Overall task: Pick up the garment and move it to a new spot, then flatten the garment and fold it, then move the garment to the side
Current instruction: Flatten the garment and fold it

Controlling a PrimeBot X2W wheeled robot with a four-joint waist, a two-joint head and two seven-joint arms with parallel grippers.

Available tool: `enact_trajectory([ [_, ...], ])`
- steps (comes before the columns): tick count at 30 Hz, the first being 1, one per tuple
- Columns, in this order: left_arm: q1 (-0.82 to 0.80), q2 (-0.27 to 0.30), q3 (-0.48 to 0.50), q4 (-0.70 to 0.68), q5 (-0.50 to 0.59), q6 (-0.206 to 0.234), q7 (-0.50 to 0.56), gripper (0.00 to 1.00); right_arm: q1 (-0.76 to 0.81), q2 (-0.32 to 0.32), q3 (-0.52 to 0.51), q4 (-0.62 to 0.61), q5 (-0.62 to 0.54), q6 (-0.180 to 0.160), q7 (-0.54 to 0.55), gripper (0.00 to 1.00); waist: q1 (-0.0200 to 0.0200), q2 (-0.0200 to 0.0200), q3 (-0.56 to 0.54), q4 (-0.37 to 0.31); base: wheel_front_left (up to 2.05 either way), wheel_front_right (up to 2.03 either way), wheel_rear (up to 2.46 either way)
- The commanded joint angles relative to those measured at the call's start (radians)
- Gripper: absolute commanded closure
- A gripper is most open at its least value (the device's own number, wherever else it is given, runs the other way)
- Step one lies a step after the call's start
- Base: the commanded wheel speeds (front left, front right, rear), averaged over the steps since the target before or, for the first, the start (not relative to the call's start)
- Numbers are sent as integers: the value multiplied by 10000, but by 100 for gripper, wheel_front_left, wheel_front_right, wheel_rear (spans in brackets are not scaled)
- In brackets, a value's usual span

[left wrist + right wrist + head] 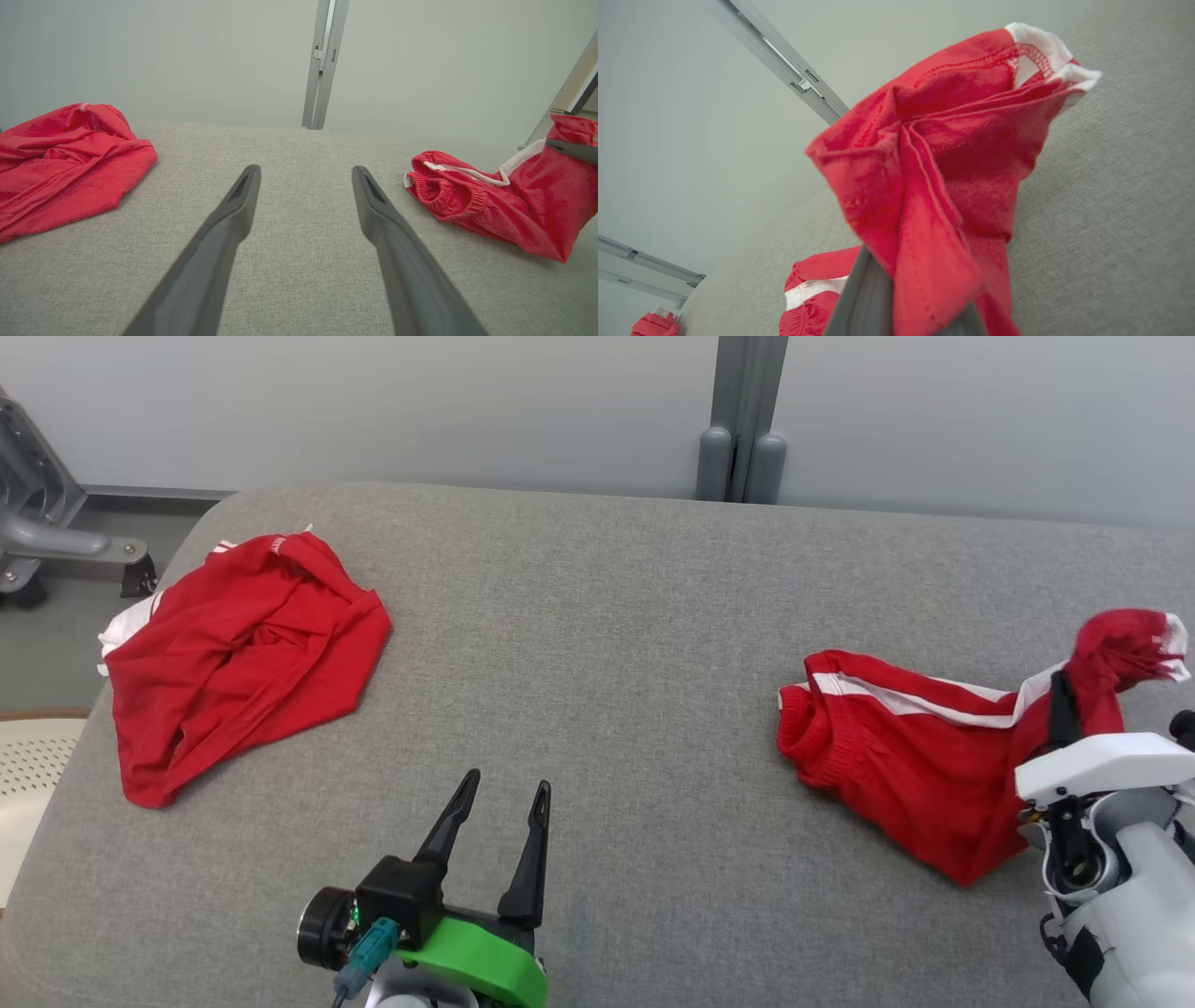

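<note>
Black-fingered left tool (506, 786), green bracket (481, 959)

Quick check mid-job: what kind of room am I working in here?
Probably a lab or test bay, not a home: a grey fabric-covered pad as worktop, bare pale partition panels joined by a grey metal post, and a wheeled metal equipment base at left.

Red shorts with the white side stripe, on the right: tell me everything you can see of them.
The red shorts look like soft knit fabric, with a gathered elastic waistband, a white side stripe and a white-trimmed hem. They are crumpled, with the waistband end lying on the gray padded surface, while the right gripper, shut on the cloth near a leg hem, holds that end raised.
</note>
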Motion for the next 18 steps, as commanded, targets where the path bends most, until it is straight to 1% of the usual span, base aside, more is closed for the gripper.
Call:
enact_trajectory([
  [1,124,35,53,21,-2,-21,-3,0,199,100,162,-189,-17,0,-38,100,0,0,-136,130,0,0,0],
  [8,245,35,100,56,41,-95,-3,0,450,283,1389,-978,255,0,0,100,0,0,-288,335,0,0,0],
  [18,303,35,109,45,49,-117,-3,0,309,189,2814,-918,544,0,111,100,0,0,-242,757,0,0,0],
])
